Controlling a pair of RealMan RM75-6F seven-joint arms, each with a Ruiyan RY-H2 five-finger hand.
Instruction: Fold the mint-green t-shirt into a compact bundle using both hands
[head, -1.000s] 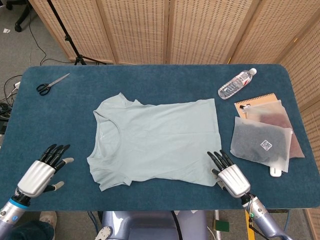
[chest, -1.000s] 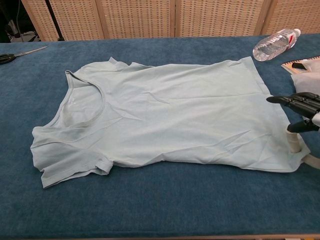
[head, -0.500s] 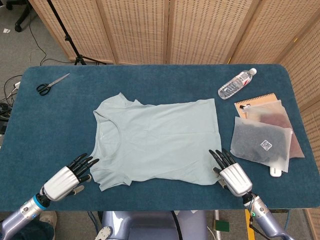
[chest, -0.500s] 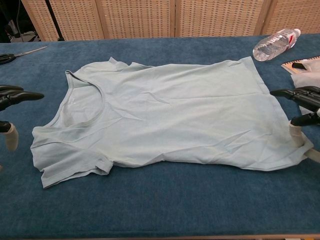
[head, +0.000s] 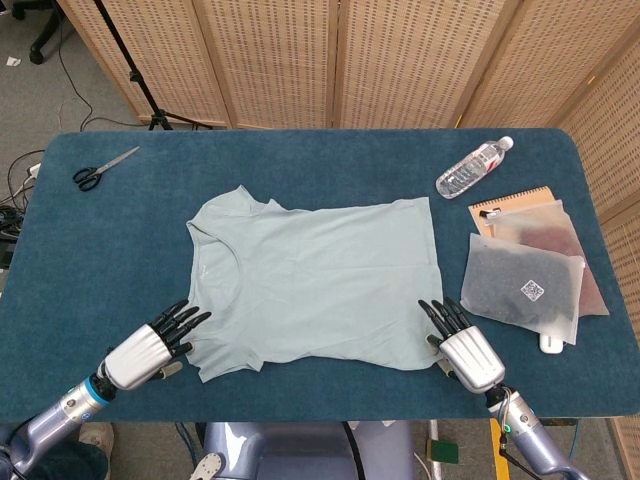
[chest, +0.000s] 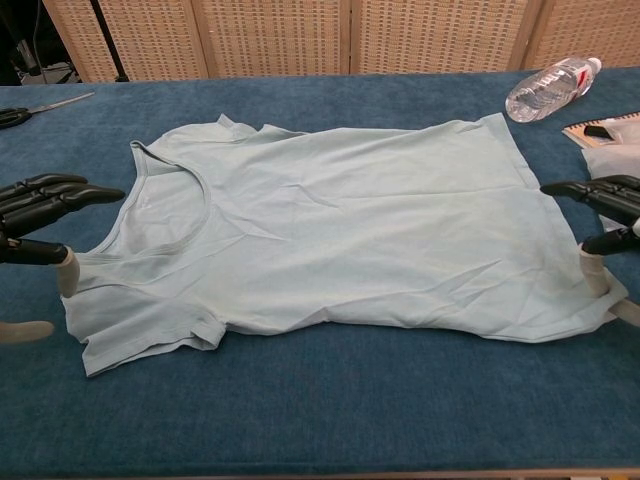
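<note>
Two hands sat at the near edge of the worktop (head: 80, 250), one at each end of the shirt (head: 315, 285), which lay flat and unfolded across the middle, collar toward the left edge and hem toward the right. The left hand (head: 150, 345) had swung in over the last second from well out by the near left corner; its fingers, spread apart and holding nothing, now reached the near sleeve. In the chest view the left fingertips (chest: 85, 192) seemed to hover just over the shoulder seam, though contact was hard to judge from either camera. The right hand (head: 465, 350) had barely moved, edging slightly toward the near hem corner, fingers likewise apart and empty, its thumb at the cloth's edge.

Both hands were therefore lined up for a matched grasp, and no fold had begun. The likely next step was pinching sleeve and hem together to lift the near edge over.

Scissors (head: 100, 170) lay by the far left corner; a bottle (head: 473, 167) and pouches (head: 530, 280) sat toward the right edge, clear of the cloth.
</note>
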